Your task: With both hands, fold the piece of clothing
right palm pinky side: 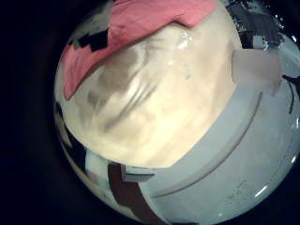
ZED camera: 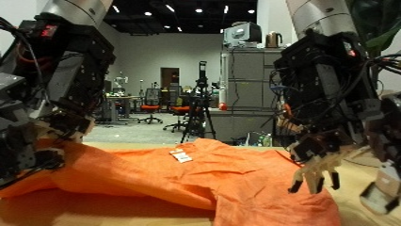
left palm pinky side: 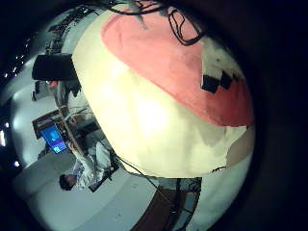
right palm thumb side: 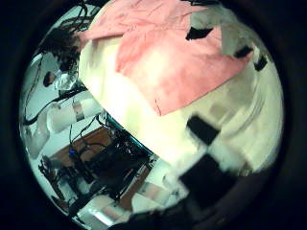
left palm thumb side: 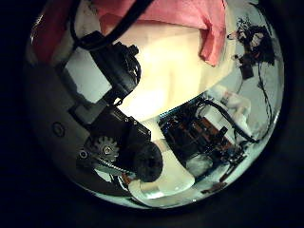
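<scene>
Orange garment (ZED camera: 188, 174) lies spread on the worktop (ZED camera: 363, 193), left hand (ZED camera: 56, 104) fingers curled down at its edge, right hand (ZED camera: 328, 113) hanging loose just above; uneven grabs risk dragging and bunching cloth.

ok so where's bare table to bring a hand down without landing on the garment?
Bare table lies past the orange garment's edge beside the right hand, and the palm views show a wide bare stretch beyond the cloth's hem. Crowded: under the left hand, where the cloth bunches.
</scene>
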`<state>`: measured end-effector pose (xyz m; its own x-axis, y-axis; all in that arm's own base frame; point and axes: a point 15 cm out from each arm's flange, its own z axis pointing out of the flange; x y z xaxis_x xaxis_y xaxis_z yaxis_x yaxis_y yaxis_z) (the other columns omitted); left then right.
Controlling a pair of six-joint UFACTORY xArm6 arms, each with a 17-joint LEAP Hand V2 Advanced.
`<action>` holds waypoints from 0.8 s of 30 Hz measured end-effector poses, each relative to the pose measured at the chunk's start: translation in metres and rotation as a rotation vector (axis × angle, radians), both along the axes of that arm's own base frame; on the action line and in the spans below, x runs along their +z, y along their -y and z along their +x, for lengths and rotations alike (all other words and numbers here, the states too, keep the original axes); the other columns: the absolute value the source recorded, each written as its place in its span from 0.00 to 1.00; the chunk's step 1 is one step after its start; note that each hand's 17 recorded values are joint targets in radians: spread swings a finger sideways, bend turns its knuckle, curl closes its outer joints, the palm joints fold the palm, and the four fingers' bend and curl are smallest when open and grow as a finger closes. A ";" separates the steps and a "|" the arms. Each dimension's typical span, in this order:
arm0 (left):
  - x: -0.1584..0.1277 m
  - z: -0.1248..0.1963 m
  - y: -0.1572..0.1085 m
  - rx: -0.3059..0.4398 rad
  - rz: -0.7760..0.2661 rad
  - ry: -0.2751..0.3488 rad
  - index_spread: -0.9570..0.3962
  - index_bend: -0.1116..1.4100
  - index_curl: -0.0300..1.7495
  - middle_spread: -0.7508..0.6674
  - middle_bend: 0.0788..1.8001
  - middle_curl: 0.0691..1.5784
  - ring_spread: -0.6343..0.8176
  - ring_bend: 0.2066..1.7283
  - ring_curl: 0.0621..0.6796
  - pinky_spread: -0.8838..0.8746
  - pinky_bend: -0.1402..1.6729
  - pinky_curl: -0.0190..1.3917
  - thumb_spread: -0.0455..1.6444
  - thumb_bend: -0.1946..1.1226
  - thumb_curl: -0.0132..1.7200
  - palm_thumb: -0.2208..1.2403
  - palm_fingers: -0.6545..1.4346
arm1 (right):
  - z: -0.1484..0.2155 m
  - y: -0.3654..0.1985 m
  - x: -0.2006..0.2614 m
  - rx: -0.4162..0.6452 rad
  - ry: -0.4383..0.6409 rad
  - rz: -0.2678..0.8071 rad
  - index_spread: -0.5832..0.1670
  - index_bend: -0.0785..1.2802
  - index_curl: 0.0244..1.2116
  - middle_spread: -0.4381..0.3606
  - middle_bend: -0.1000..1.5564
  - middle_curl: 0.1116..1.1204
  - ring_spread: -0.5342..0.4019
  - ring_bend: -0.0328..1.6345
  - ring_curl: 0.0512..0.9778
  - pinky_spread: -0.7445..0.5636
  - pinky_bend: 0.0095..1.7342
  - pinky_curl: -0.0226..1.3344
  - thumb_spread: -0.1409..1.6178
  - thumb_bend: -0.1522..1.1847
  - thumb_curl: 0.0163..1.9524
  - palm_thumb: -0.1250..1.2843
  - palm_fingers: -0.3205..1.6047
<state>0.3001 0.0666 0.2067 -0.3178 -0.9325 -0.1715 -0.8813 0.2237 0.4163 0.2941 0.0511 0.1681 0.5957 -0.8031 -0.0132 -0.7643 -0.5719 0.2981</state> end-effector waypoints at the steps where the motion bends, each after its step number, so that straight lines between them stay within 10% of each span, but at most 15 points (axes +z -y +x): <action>1: 0.000 0.000 0.000 0.000 0.000 -0.001 0.29 0.17 0.48 0.17 0.57 0.38 0.03 0.41 0.62 0.06 0.54 0.35 0.93 0.32 0.42 0.70 0.82 | -0.003 -0.001 -0.002 0.007 -0.007 -0.002 0.29 0.37 0.40 0.41 0.41 0.39 0.52 0.43 0.41 0.53 0.38 0.39 0.62 0.09 0.18 0.63 0.09; 10: 0.000 0.000 0.000 0.001 -0.001 -0.001 0.29 0.17 0.48 0.17 0.57 0.38 0.03 0.41 0.62 0.06 0.53 0.35 0.93 0.32 0.42 0.69 0.82 | -0.010 -0.015 -0.024 0.043 -0.015 -0.004 0.31 0.22 0.31 0.64 0.21 0.25 0.76 0.26 0.27 0.79 0.28 0.29 0.60 0.09 0.18 0.62 0.14; 24: 0.000 0.002 -0.003 0.001 0.004 -0.003 0.29 0.17 0.48 0.17 0.57 0.37 0.03 0.41 0.62 0.06 0.53 0.35 0.93 0.32 0.42 0.69 0.82 | 0.011 -0.019 -0.050 0.088 0.061 -0.106 0.25 0.32 0.33 0.63 0.15 0.19 0.79 0.16 0.21 0.81 0.17 0.24 0.56 0.10 0.22 0.78 0.23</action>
<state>0.3016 0.0694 0.2064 -0.3173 -0.9321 -0.1744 -0.8803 0.2212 0.4196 0.3055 0.0705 0.1181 0.6612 -0.7424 0.1076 -0.7310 -0.6053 0.3151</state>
